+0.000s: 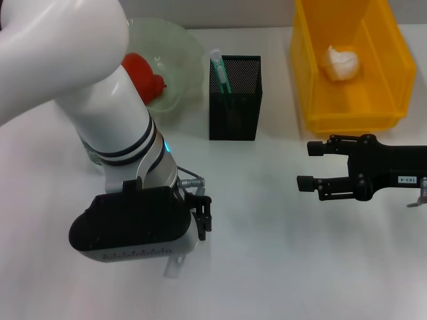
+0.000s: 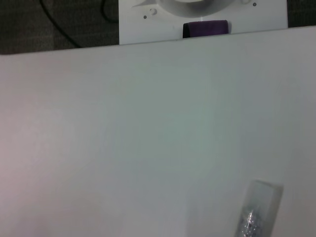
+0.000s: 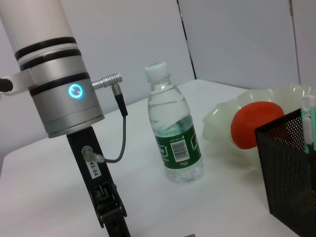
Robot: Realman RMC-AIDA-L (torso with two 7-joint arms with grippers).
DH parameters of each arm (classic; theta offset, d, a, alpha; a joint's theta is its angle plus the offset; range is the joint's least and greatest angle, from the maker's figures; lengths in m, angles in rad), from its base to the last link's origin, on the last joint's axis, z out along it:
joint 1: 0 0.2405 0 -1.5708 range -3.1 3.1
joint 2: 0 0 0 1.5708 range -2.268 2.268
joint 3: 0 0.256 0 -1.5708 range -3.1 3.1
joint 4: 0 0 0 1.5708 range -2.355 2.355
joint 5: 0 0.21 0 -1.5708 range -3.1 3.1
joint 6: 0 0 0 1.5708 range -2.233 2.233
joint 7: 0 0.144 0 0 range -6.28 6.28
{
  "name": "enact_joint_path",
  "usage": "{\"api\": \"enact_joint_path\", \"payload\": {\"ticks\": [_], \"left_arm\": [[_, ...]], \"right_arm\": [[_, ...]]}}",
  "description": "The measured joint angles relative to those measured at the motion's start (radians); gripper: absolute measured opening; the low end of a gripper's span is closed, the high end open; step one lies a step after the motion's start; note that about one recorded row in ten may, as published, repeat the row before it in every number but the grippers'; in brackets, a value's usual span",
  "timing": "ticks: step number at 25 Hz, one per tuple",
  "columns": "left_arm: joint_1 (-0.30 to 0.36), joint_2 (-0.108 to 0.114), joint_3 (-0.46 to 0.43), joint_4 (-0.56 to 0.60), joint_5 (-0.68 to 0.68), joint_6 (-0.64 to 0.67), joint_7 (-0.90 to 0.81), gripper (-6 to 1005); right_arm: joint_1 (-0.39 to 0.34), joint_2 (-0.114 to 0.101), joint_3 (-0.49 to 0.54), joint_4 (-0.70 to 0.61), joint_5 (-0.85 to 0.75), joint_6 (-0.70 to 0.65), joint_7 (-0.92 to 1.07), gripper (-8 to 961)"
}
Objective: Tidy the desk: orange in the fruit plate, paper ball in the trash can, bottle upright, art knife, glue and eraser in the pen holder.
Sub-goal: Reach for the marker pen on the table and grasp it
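My left gripper (image 1: pixel 202 217) points down at the white table near the front. A small white oblong thing (image 1: pixel 175 263) shows just under the left wrist; it also shows in the left wrist view (image 2: pixel 259 211). I cannot tell whether the gripper touches it. My right gripper (image 1: pixel 310 165) is open and empty above the table at the right. The orange (image 1: pixel 143 75) lies in the pale green fruit plate (image 1: pixel 179 47). The paper ball (image 1: pixel 340 63) lies in the yellow bin (image 1: pixel 320 113). The bottle (image 3: pixel 173 133) stands upright. The black mesh pen holder (image 1: pixel 235 100) holds a green-capped stick (image 1: pixel 220 70).
The left arm (image 1: pixel 80 80) covers much of the table's left side and hides most of the bottle in the head view. The robot's base (image 2: pixel 202 15) stands at the table's edge in the left wrist view.
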Motion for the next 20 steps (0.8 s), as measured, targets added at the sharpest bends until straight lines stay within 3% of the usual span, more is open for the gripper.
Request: {"api": "enact_joint_path", "payload": {"ticks": [20], "left_arm": [[-0.002, 0.000, 0.016, -0.025, 0.000, -0.019, -0.017, 390]], "right_arm": [[0.000, 0.000, 0.000, -0.002, 0.002, 0.000, -0.015, 810]]}}
